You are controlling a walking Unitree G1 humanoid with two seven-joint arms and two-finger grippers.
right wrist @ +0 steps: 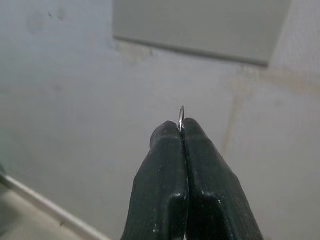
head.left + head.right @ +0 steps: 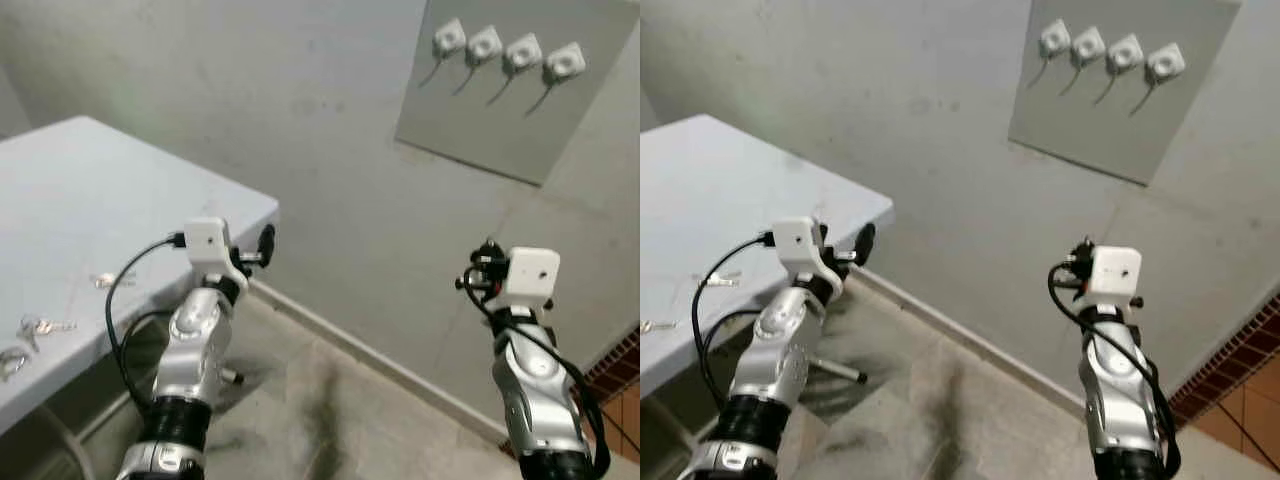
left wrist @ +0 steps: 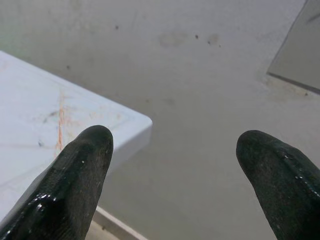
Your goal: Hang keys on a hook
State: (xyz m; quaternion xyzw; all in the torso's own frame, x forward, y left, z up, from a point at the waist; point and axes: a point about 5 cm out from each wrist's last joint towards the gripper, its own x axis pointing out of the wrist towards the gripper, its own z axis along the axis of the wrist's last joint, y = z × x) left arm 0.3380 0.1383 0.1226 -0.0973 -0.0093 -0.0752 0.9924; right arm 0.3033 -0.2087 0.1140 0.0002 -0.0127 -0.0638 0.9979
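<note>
My right claw (image 1: 181, 131) is pinched tight on a thin key ring (image 1: 181, 116), lower right of frame. The hooks (image 2: 508, 58) sit upper right, above and ahead. My left claw (image 3: 172, 150) is spread wide, empty.
</note>
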